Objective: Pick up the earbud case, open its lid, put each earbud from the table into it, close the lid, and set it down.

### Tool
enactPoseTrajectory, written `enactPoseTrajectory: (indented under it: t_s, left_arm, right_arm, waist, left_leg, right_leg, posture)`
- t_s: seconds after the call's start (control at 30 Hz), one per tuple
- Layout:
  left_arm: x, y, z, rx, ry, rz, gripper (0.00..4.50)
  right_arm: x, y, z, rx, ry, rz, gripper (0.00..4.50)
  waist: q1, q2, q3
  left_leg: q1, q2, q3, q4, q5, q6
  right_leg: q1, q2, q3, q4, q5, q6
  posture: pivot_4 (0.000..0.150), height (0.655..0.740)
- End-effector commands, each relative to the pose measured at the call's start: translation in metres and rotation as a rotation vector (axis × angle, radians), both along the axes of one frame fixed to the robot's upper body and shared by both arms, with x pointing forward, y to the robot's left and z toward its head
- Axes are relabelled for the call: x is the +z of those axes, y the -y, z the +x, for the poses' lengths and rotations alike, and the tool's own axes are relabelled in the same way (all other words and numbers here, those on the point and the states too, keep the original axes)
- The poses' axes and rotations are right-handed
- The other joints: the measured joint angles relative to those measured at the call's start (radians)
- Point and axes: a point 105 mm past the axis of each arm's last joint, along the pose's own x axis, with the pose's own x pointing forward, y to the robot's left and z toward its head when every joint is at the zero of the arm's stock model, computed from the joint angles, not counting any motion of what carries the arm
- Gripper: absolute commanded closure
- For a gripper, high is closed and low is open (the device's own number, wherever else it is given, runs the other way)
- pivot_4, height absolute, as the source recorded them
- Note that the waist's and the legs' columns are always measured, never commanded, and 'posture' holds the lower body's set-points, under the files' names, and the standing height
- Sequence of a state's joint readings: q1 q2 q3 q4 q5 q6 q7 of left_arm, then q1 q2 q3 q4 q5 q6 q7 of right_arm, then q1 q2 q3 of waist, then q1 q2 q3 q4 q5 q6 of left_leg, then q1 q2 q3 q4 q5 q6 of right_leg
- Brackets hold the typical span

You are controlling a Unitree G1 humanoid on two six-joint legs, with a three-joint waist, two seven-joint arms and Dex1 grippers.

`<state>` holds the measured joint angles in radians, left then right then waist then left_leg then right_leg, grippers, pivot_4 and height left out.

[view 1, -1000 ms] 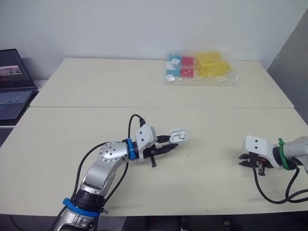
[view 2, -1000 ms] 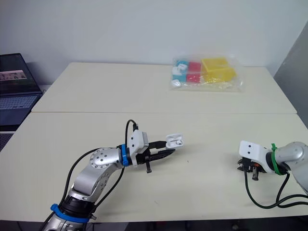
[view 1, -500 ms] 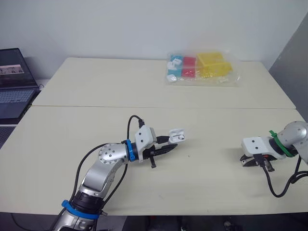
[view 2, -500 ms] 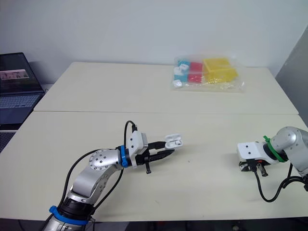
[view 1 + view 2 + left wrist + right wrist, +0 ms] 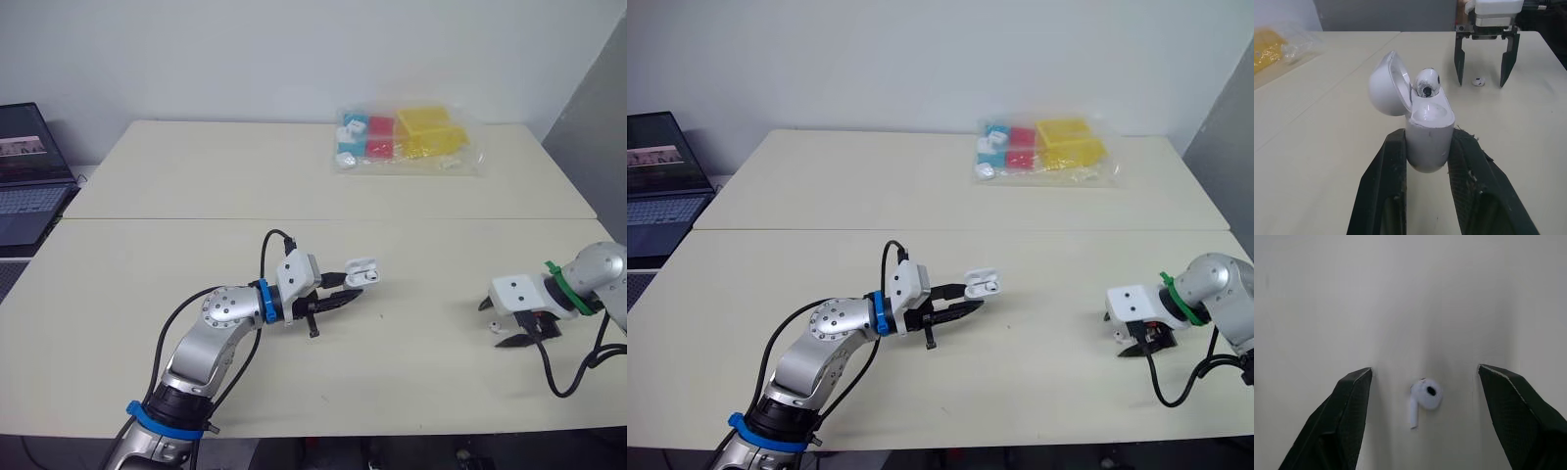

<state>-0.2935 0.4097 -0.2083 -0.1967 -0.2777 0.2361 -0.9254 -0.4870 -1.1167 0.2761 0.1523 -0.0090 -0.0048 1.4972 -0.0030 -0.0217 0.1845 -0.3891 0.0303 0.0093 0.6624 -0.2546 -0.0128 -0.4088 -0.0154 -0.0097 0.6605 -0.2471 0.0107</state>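
My left gripper (image 5: 350,289) is shut on the white earbud case (image 5: 361,272), held just above the table's middle. In the left wrist view the case (image 5: 1429,132) sits between the black fingers (image 5: 1393,166) with its lid (image 5: 1387,85) swung open and one earbud (image 5: 1426,83) in a socket. A second earbud (image 5: 1424,399) lies loose on the table at the right. My right gripper (image 5: 498,324) stands open around it, one finger on each side, not touching it. The left wrist view shows that earbud (image 5: 1477,82) between the right gripper's fingers (image 5: 1459,58).
A clear plastic bag (image 5: 407,137) of yellow, red and blue boxes lies at the table's far side. A laptop (image 5: 24,176) sits off to the left. The right gripper is near the table's right front corner, its cable trailing beside it.
My right gripper has gone from shut to open and now straddles the loose earbud. The left gripper with the open case has stayed put.
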Motion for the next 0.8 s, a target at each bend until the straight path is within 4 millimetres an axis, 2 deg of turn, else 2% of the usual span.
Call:
enactPoseTrajectory:
  t_s: [0.03, 0.17, 0.4, 0.6, 0.8]
  left_arm:
    - [0.015, 0.005, -0.005, -0.021, 0.048, -0.033, 3.7]
    - [0.011, 0.008, -0.008, -0.028, 0.035, -0.038, 3.7]
    - [0.008, 0.017, -0.009, -0.037, 0.027, -0.054, 3.7]
    - [0.004, 0.025, -0.01, -0.041, 0.023, -0.072, 3.7]
    - [0.002, 0.029, -0.009, -0.042, 0.021, -0.08, 3.7]
  right_arm:
    - [0.039, -0.006, 0.0, -0.056, 0.073, 0.049, 0.83]
    - [0.038, -0.003, -0.015, -0.204, 0.009, 0.021, 0.83]
    - [0.023, -0.009, -0.015, -0.343, -0.001, -0.037, 0.83]
    - [0.004, 0.0, -0.012, -0.351, 0.008, -0.141, 0.83]
    - [0.0, 0.005, -0.004, -0.345, 0.006, -0.179, 0.83]
  waist:
    - [0.002, 0.001, 0.0]
    - [0.005, 0.0, 0.0]
    - [0.003, 0.001, 0.0]
    - [0.003, 0.001, 0.0]
    - [0.001, 0.001, 0.0]
  left_leg:
    - [0.0, 0.0, -0.001, 0.0, 0.0, 0.0]
    - [-0.001, 0.0, -0.002, 0.0, 0.0, 0.0]
    - [-0.002, -0.001, 0.0, 0.001, 0.0, 0.0]
    - [-0.003, -0.001, -0.001, 0.0, 0.0, 0.0]
    - [-0.003, -0.001, 0.0, 0.0, 0.0, 0.0]
  right_leg:
    - [0.0, 0.0, 0.0, 0.0, 0.0, 0.0]
    - [0.0, -0.003, -0.001, 0.0, 0.0, 0.0]
    - [-0.001, -0.004, -0.001, -0.001, 0.0, 0.001]
    - [-0.001, -0.003, -0.001, -0.001, 0.0, 0.001]
    - [-0.002, -0.003, -0.001, -0.001, 0.0, 0.001]
  posture:
    - [0.15, 0.74]
    - [0.15, 0.74]
    - [0.15, 0.74]
    - [0.15, 0.74]
    - [0.15, 0.74]
